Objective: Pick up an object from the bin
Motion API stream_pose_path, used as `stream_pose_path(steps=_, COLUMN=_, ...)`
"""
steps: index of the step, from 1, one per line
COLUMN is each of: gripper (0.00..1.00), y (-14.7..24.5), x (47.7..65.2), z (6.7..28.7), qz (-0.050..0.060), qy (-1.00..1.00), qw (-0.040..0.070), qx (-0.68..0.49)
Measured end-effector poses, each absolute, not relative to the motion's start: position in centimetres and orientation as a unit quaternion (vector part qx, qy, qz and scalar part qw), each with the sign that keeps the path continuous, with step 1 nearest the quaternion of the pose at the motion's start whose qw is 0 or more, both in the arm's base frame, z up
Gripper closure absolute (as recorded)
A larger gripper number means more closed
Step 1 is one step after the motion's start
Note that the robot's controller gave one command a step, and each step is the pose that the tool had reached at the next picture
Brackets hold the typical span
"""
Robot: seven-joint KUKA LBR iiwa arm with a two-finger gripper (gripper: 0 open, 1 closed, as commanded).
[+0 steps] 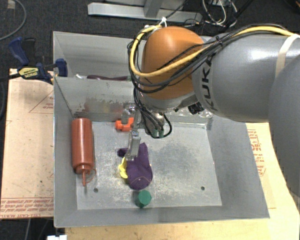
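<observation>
My gripper (133,150) hangs below the orange wrist cover at the middle of the bin. Its tip is at the upper left end of a purple soft toy (140,170), which lies lengthwise toward the bin's front. A small yellow piece (122,170) sticks out at the toy's left side and a dark purple bit (121,152) lies just left of the gripper tip. Behind the gripper, close to the back wall, rests a small orange block (123,124).
A red-brown bottle (83,145) lies along the left wall, nozzle toward the front. A small green ball-like thing (144,198) sits at the front just below the purple toy. The arm and its cables cover the bin's back right.
</observation>
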State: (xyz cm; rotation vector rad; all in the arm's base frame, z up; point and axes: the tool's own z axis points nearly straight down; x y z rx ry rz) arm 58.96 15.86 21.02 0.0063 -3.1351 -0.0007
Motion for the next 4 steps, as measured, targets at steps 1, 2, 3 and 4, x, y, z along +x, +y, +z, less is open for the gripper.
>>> stream_pose_path(steps=1, gripper=0.0, y=15.8, x=59.1, z=21.5, qz=-0.001, qy=-1.0, qw=0.0, qx=0.001)
stream_pose_path(steps=2, gripper=0.0, y=14.5, x=58.8, z=17.4, qz=-0.002, qy=-1.0, qw=-0.004, qx=0.018)
stream_pose_path(steps=3, gripper=1.0, y=8.6, x=59.1, z=7.1, qz=-0.002, qy=-0.999, qw=-0.002, qx=0.04)
stream_pose_path(steps=4, gripper=1.0, y=8.6, x=59.1, z=7.1, qz=-0.002, qy=-0.999, qw=-0.002, qx=0.04)
